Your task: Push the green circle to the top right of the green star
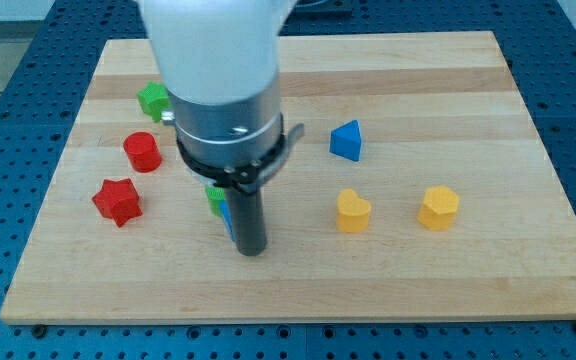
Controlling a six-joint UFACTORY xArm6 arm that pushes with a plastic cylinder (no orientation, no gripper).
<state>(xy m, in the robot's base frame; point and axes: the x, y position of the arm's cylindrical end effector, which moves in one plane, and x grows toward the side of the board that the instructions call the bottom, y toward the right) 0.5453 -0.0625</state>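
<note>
My tip (252, 250) is resting on the tabletop (448, 270) just right of a partly hidden green block and a blue one.

The arm (218, 70) is carrying a plain rod, so there are no jaws to be released or clenched; a green block (215, 198), its shape masked by the rod, is peeking out at the rod's left edge, touching a blue sliver (226, 217) just nearer; the green star (153, 100) is sitting far left, well apart from them; a red cylinder (142, 151) and red star (117, 201) are lying left; a blue triangle (346, 140) is standing right of the arm; a yellow heart (353, 211) and yellow hexagon (438, 207) are sitting further right.
</note>
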